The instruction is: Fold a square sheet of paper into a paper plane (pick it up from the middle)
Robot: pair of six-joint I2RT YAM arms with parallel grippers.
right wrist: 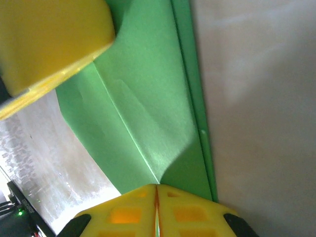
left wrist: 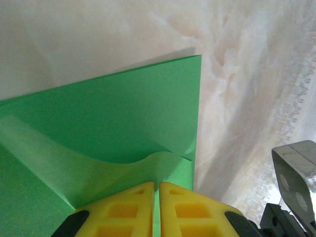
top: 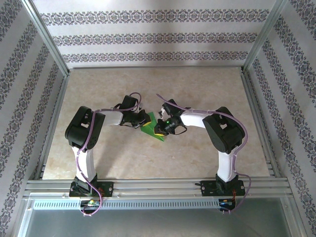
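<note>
The bright green sheet of paper [top: 147,130] lies mid-table, partly folded, pinched from both sides. My left gripper [top: 143,121] comes in from the left and is shut on one edge. In the left wrist view its yellow fingertips [left wrist: 155,186] clamp a raised flap of the paper [left wrist: 108,113], which shows a curved fold and a square far corner. From the right, my right gripper [top: 159,130] is also shut on the paper. Its fingertips [right wrist: 157,187] meet at the end of a sharp crease in the paper [right wrist: 148,98]. The left gripper's yellow finger [right wrist: 49,39] shows at upper left there.
The beige marble-patterned tabletop [top: 163,84] has metal frame rails [top: 158,185] along its sides and front, with patterned walls [top: 148,34] around it. A grey metal part [left wrist: 296,170] sits at the lower right of the left wrist view.
</note>
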